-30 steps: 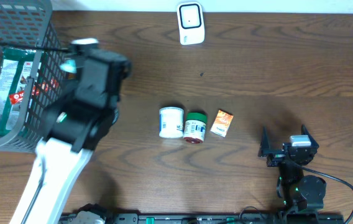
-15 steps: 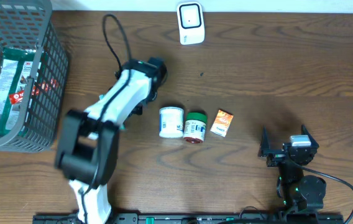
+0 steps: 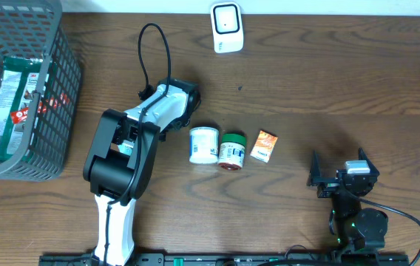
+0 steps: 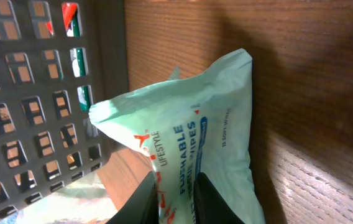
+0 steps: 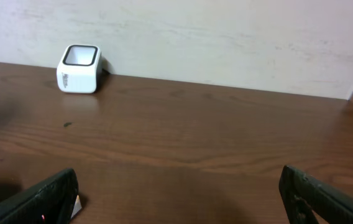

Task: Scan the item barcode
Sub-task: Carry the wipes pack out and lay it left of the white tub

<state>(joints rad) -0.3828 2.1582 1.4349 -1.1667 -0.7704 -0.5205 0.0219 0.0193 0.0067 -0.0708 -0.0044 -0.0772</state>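
The left hand (image 4: 176,199) is opening at the lower end of a soft wipes pack (image 4: 195,130), letting go of the film. The pack is pale mint green and pillow-shaped, creased and puffed, with a crimped seam at its far end. Printed lengthwise on it are "FLUSHABLE" and "WIPES" in blue, a red-orange brand word ending in "LIFESTYLE", and a small blue oval label; no barcode shows on the face in view. In the left wrist view the pack sits just beside the grey mesh wall of the basket (image 4: 33,118), its far corner against the mesh, with the brown wood counter (image 4: 313,93) behind it. From overhead only a bit of the pack can be made out; the left arm (image 3: 132,148) lies across the counter between the basket and a row of three small items: a white tub (image 3: 203,145), a green jar (image 3: 232,151) touching it, and an orange box (image 3: 264,146) just beside that. A white scanner (image 3: 226,28) stands at the far edge of the counter. A green and red packet (image 3: 10,96) lies inside the basket. The right hand (image 5: 179,196) is low over the counter at the near right, its fingers spread wide apart and holding nothing.
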